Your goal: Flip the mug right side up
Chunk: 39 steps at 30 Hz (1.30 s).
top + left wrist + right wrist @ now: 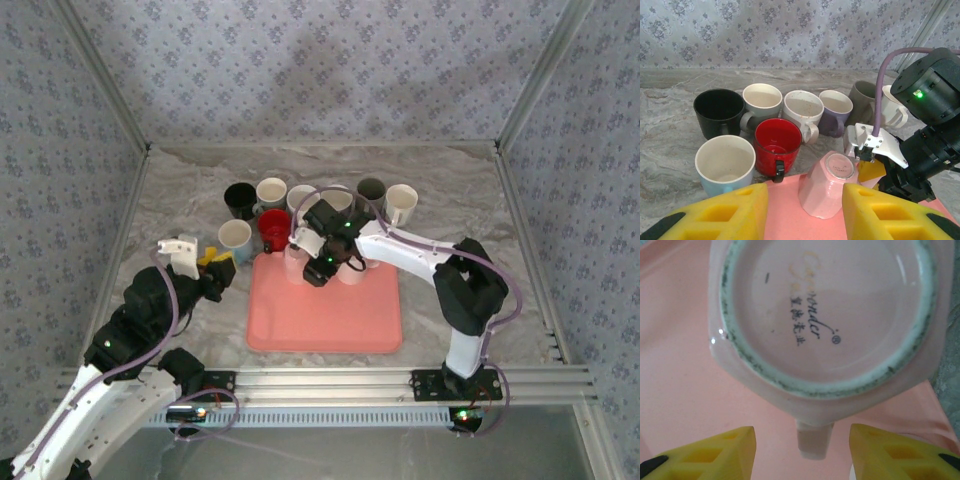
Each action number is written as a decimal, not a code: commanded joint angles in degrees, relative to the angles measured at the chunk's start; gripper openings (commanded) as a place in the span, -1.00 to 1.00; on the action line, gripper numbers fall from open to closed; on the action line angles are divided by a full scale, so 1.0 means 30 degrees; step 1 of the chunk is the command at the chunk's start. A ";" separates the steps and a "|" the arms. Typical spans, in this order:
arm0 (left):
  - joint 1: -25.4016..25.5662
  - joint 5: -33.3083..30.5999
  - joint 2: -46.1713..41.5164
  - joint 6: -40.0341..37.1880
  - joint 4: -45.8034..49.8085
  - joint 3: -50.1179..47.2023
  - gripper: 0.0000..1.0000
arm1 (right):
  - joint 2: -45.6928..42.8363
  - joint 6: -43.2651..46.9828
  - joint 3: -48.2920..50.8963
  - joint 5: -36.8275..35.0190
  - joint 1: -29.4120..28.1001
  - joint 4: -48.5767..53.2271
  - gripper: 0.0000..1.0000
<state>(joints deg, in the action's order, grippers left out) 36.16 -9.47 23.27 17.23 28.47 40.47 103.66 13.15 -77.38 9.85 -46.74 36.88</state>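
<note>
Ceramic, by the look of it: the pink mug [827, 192] stood mouth-down on the pink tray [325, 325], near the tray's far edge and toward its left corner, foot ring and maker's stamp facing up. I judged it stiff, brittle and fairly heavy for its size, with a glaze slick enough to slide between pads. Its faceted wall tapered toward the base, so a pinch high on the body might creep upward. The handle [815, 440], or a grip lower across the wall, seemed the safer hold.

The right hand [802, 452] hung over the tray just right of the mug, released, its yellow fingertips [705, 452] spread to either side of the handle and short of touching it. The left hand [216, 264] hovered off the tray's left edge, also released and grasping nothing.

The mug's rim and inside were hidden against the tray. From above, the right arm covered part of the mug. The wrist view showed the handle only from above, so its loop could not be judged. Other mugs, a red one [777, 145] among them, stood upright on the bench just beyond the tray's far edge
</note>
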 commanded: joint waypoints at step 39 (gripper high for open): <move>-0.0365 0.9121 0.2325 0.2215 -0.4753 -0.0639 0.10 | -1.2842 -0.7025 0.7933 0.2341 0.1276 -0.8439 -1.00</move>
<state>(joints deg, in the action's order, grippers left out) 34.98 8.62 27.49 20.03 21.34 39.13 72.71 -0.47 -56.86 12.01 -44.97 22.41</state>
